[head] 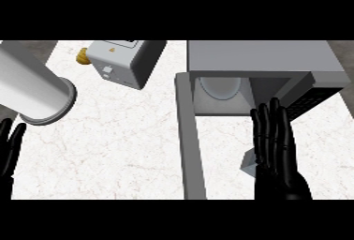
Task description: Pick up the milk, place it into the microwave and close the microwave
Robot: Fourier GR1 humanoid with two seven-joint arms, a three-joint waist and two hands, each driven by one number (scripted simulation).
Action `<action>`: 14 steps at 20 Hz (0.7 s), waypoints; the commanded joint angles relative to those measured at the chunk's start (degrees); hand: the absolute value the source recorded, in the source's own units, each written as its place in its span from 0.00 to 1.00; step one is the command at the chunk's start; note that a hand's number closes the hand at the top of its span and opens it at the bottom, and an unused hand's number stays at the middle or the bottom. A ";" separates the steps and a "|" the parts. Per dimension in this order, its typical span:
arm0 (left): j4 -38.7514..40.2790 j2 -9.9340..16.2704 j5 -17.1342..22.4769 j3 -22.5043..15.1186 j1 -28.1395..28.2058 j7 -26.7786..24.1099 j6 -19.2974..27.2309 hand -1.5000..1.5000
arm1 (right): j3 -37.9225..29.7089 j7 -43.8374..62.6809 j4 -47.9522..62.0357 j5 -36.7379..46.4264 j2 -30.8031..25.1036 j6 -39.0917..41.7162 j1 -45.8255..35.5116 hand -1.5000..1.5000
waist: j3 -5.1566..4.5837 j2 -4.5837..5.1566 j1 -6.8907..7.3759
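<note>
Right hand poised beside the milk, in front of the open microwave

The right hand [276, 154] is flat, fingers straight, holding nothing; the milk [249, 164] peeks out just at its left edge, mostly hidden; the microwave [262, 65] cavity lies beyond the fingertips, its door [190, 140] swung out to the hand's left. Best to curl round the carton squarely before lifting; the left hand [10, 145] rests open at the far left edge.
</note>
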 commanded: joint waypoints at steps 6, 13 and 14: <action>-3.24 -3.17 -1.32 -2.87 6.57 -2.80 -2.60 0.00 | -10.03 1.93 3.53 -1.50 -0.56 1.28 -1.74 0.00 | 0.04 0.11 0.06; -5.02 -0.93 5.46 4.20 10.58 -2.65 -7.52 0.00 | -12.32 -16.64 10.55 -13.45 -2.09 -0.68 9.78 0.00 | 0.09 0.07 0.08; -1.08 -3.22 -1.47 -2.08 11.51 -8.30 -5.17 0.00 | -12.57 -11.92 9.65 -10.53 -1.28 -0.33 6.39 0.00 | 0.04 0.07 -0.01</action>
